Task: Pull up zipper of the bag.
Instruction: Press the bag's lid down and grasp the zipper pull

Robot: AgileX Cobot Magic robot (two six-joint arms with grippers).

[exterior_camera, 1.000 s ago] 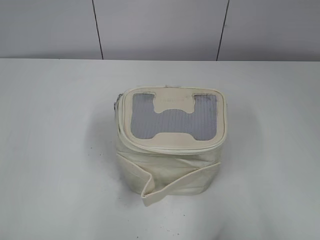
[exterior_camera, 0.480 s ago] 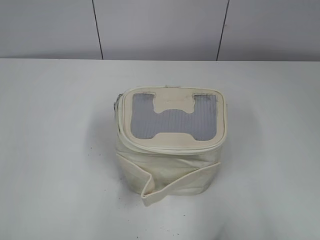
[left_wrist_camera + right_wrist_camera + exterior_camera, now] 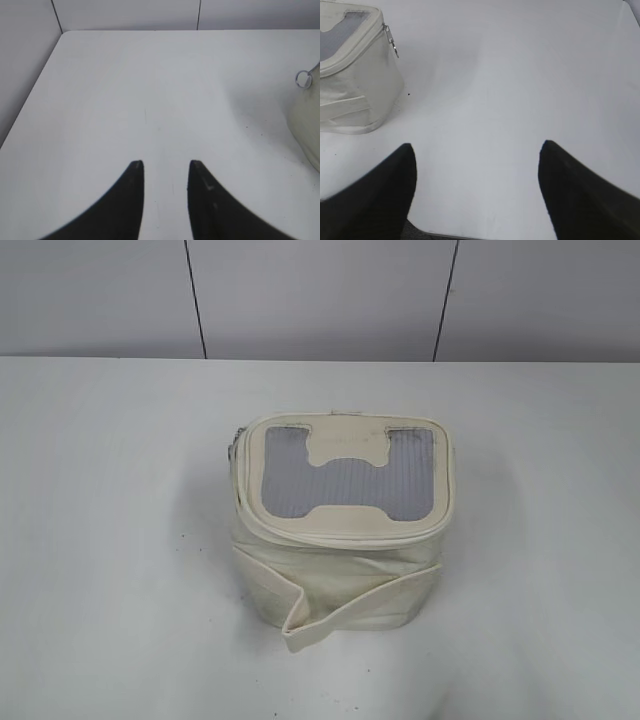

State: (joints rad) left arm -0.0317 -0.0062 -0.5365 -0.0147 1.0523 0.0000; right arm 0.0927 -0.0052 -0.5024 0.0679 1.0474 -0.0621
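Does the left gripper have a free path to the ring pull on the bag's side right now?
Probably yes: the left gripper is open over bare table, and nothing lies between it and the ring pull on the bag.

One bag [image 3: 340, 530] sits on one white table [image 3: 100, 490], with one loose strap [image 3: 350, 615] across its front. Two metal zipper pulls show, one at each end [image 3: 302, 78] [image 3: 391, 41]. Two grippers [image 3: 166, 167] [image 3: 476, 150] hang above the table.
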